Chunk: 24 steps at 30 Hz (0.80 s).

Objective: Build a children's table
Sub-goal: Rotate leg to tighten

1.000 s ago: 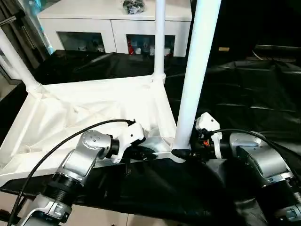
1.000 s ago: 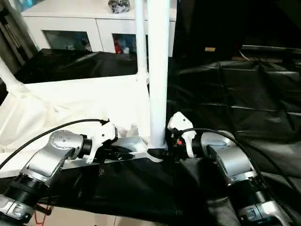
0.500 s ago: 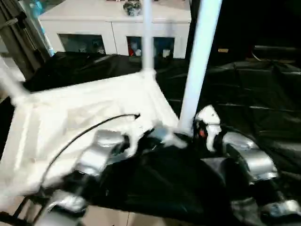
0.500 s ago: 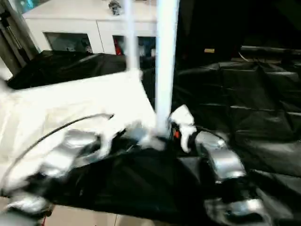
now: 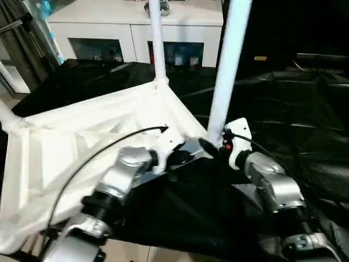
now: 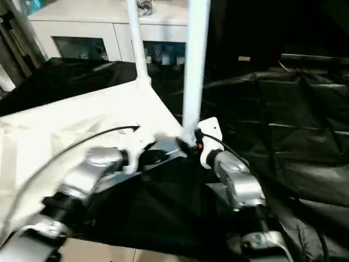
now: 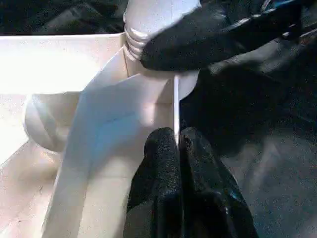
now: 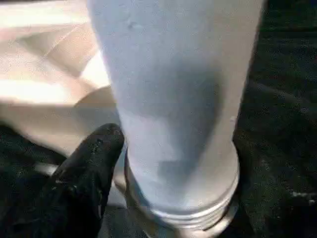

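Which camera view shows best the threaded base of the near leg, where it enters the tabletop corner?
The right wrist view: the near leg fills it, thread rings visible at the base. The left wrist view shows part of that base beside the tabletop rim. The head views show the leg whole but the base is hidden by the right gripper.

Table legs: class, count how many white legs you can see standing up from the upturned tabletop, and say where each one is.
3. One leg at the near corner by the right gripper, one at the far corner, one at the left corner. A fourth may be out of view.
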Available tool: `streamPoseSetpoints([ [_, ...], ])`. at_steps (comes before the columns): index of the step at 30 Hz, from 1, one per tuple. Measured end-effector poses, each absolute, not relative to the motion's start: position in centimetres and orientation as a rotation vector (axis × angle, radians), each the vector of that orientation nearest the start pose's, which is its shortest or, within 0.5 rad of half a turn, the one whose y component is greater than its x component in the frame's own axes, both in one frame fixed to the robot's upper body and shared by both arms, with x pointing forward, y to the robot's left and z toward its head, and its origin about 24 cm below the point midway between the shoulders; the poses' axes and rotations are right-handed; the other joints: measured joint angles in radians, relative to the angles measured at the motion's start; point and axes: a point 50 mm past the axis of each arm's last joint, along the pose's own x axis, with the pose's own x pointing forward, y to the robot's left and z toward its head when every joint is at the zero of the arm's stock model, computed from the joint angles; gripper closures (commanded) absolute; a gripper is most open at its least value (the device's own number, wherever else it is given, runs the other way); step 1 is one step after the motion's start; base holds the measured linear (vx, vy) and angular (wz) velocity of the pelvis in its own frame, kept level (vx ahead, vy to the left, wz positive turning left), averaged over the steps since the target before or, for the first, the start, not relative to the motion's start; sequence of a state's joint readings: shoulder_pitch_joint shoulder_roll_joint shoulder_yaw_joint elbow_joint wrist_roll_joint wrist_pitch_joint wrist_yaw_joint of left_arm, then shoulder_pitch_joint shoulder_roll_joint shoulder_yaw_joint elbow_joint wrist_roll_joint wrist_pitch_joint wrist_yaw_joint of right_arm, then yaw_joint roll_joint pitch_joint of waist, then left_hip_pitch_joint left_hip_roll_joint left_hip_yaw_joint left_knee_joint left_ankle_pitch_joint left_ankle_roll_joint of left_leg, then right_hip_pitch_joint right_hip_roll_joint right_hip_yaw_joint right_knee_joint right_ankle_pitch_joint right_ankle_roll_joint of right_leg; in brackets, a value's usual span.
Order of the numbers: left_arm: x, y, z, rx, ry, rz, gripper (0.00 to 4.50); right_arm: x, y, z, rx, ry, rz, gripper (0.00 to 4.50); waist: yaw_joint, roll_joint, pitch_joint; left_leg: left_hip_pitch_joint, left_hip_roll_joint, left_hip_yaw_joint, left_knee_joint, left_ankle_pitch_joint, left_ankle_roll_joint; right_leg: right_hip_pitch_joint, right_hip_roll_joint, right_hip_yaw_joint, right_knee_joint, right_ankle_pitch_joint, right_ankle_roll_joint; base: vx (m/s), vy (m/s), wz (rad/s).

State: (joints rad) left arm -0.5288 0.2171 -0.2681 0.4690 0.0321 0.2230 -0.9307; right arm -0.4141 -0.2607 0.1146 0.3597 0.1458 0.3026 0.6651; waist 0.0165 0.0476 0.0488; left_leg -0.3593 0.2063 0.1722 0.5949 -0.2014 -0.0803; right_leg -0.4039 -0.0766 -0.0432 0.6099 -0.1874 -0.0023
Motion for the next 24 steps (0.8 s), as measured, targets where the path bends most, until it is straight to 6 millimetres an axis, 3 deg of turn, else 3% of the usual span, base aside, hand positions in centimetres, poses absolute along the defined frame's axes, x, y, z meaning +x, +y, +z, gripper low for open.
streamPoseSetpoints([
  [5, 30.1, 10.5, 4.6, 0.322, 0.362, -1.298, 4.50, 29.1, -15.4, 5.3, -0.196, 0.369, 1.024, 0.60, 0.024, -0.004, 0.001, -0.001, 0.000, 0.001, -0.001, 0.002, 0.005, 0.000, 0.000, 0.000, -0.001, -0.001, 0.001, 0.000, 0.000, 0.00],
  [9, 29.3, 11.5, 4.5, 0.322, 0.381, -1.400, 4.50, 28.1, -15.4, 5.6, -0.188, 0.398, 1.176, 0.60, 0.037, -0.006, 0.002, 0.001, 0.000, 0.002, -0.001, 0.002, 0.004, 0.000, 0.000, 0.000, 0.002, -0.001, 0.000, 0.000, 0.000, 0.00],
  [11, 28.9, 11.9, 4.4, 0.326, 0.398, -1.447, 4.50, 27.6, -15.4, 5.7, -0.204, 0.418, 1.248, 0.85, 0.045, -0.006, 0.002, 0.005, 0.000, 0.002, 0.000, 0.002, 0.003, 0.000, 0.000, 0.000, 0.002, -0.001, 0.000, 0.000, 0.000, 0.00],
  [24, 28.7, 11.8, 4.4, 0.293, 0.416, -1.477, 4.50, 27.4, -15.2, 5.7, -0.166, 0.436, 1.288, 1.76, 0.052, -0.005, 0.001, 0.002, -0.001, 0.002, 0.001, 0.002, 0.004, 0.000, -0.001, 0.001, 0.001, -0.001, 0.000, 0.000, 0.000, 0.00],
])
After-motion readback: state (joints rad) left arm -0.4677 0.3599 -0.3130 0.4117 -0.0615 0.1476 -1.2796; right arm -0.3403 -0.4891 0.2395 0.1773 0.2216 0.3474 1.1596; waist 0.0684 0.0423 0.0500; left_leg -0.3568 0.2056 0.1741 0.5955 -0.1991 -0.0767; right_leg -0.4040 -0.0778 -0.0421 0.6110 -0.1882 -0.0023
